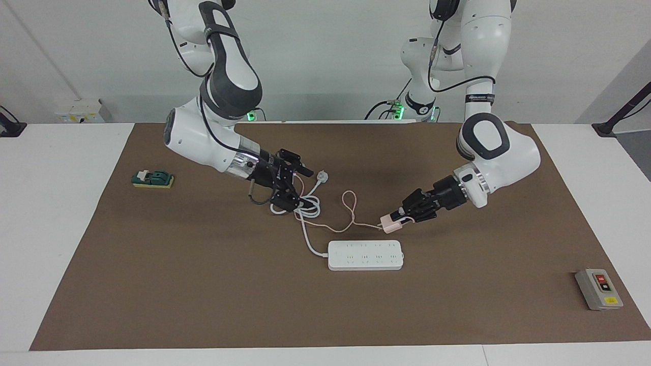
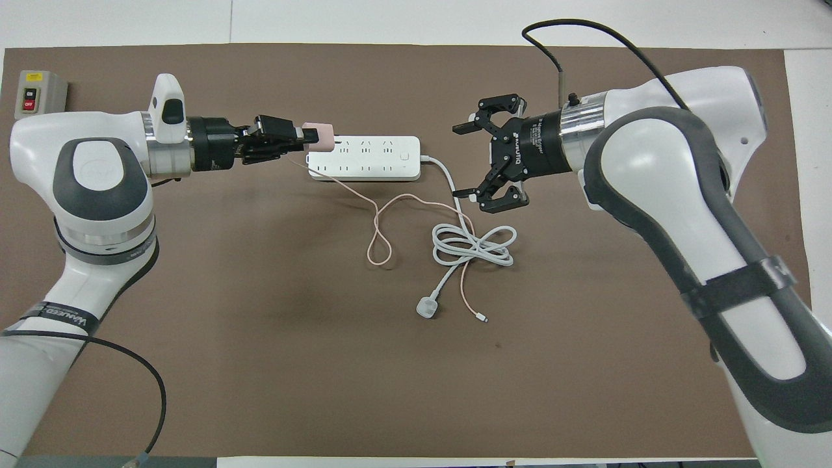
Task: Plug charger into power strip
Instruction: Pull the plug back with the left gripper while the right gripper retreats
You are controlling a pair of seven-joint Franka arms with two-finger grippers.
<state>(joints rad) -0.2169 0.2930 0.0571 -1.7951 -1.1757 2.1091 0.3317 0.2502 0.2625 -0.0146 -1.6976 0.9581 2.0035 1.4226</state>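
Observation:
The pale pink charger point(image 1: 390, 224) point(image 2: 320, 136) is held in my left gripper point(image 1: 403, 219) point(image 2: 304, 138), which is shut on it. It hangs well above the end of the white power strip point(image 1: 365, 255) point(image 2: 364, 158) that lies toward the left arm's end of the table. Its thin pink cable point(image 1: 349, 201) point(image 2: 377, 244) trails in a loop on the mat. My right gripper point(image 1: 299, 188) point(image 2: 459, 161) is wide open and empty, over the strip's thick white cord point(image 1: 308, 207) point(image 2: 473, 247), near the strip's cord end.
The cord's white round-ended plug point(image 1: 321, 176) point(image 2: 429, 308) lies nearer to the robots than the coil. A grey box with a red switch and a yellow label point(image 1: 599, 288) point(image 2: 39, 95) sits at the left arm's end. A green object on a yellow pad point(image 1: 152, 179) sits at the right arm's end.

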